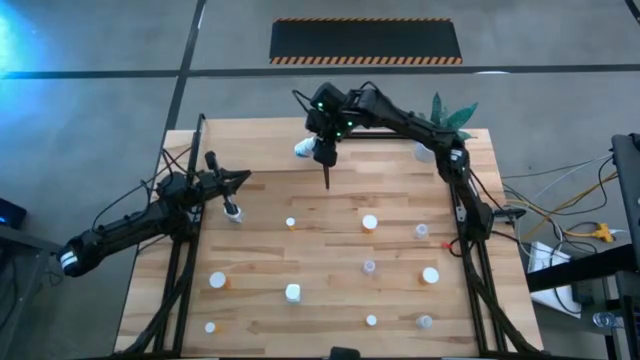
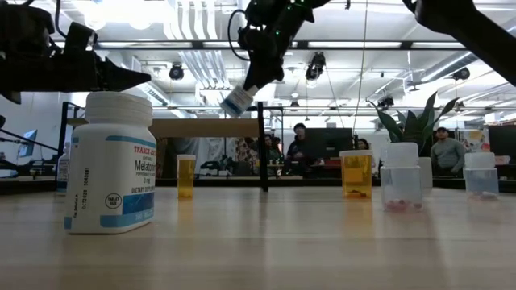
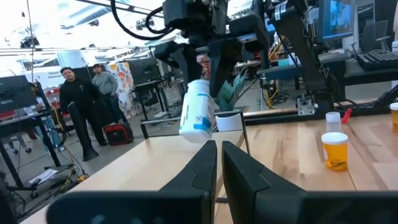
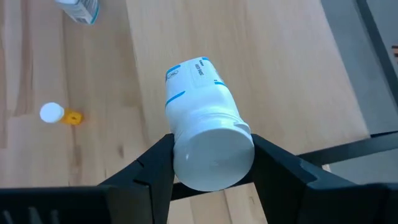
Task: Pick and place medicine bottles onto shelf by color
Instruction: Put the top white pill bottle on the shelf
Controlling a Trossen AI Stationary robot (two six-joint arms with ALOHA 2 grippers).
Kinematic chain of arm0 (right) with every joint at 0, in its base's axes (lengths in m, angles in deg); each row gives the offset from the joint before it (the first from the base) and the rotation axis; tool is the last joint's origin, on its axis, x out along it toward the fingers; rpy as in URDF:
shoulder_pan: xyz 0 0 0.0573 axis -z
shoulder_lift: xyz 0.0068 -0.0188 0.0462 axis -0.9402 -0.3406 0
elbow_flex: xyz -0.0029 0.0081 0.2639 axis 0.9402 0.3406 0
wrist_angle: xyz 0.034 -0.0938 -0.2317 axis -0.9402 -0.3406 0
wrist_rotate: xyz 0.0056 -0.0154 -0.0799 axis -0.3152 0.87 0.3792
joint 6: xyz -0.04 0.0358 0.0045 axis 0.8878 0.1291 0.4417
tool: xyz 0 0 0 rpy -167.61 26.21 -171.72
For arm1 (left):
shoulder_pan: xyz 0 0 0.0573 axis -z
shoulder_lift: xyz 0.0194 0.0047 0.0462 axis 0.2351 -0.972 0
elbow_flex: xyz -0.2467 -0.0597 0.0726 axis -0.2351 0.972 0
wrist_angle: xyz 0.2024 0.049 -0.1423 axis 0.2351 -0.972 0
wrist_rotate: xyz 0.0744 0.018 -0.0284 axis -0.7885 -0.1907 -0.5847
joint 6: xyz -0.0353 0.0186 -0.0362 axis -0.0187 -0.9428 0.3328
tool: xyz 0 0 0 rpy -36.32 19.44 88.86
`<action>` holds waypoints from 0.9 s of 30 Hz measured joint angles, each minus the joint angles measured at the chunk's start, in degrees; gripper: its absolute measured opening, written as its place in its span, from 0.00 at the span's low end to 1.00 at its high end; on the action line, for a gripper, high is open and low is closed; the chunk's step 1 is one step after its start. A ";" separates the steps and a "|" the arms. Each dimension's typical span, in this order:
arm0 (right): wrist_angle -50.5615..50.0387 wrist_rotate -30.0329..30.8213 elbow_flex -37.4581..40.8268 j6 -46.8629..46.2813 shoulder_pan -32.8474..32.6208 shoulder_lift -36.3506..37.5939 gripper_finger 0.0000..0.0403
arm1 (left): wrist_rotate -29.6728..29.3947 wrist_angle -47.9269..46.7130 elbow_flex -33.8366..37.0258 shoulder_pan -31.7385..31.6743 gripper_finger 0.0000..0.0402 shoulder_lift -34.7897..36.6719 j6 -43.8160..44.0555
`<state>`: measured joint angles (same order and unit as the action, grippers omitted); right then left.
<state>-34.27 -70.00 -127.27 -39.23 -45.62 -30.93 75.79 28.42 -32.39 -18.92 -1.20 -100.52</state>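
The right gripper (image 1: 312,147) is clamped on a white medicine bottle (image 4: 202,124) w/ blue label print, fingers pressed against both sides near the cap end; the right wrist view shows the cap facing the camera and the body tilted away. The bottle is held raised above the shelf (image 1: 260,145), the light board at the table's far edge, just beside the dark upright divider (image 1: 327,172). Judgement: the raised, tilted carry gives clearance over the board before set-down, approx. at the placing step for this item. In the low view the bottle (image 2: 237,101) hangs tilted, only a little above the board. The left gripper (image 1: 240,178) is near the shelf's other end; its fingers (image 3: 202,163) are nearly together w/ a narrow gap and nothing between them, and a second white bottle (image 1: 234,213) stands just beside it on the table. Judgement: the left arm is idle, kept out of the right arm's way. Remaining bottles, e.g. an orange one (image 1: 291,223), are scattered on the table (image 1: 330,300), well apart from both grippers, on the near side.
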 joint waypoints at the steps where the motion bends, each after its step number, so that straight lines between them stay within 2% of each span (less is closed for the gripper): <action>1: 0.00 0.10 0.00 0.15 0.00 -0.13 0.42 | 0.01 0.12 0.00 0.00 0.02 -0.03 0.00; 27: -0.19 2.17 0.00 -1.45 0.02 -0.42 0.45 | 0.00 0.32 0.00 0.00 0.02 -0.06 0.02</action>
<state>-34.46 -67.84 -127.27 -40.68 -45.60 -31.35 75.79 28.74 -32.39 -18.92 -1.26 -100.50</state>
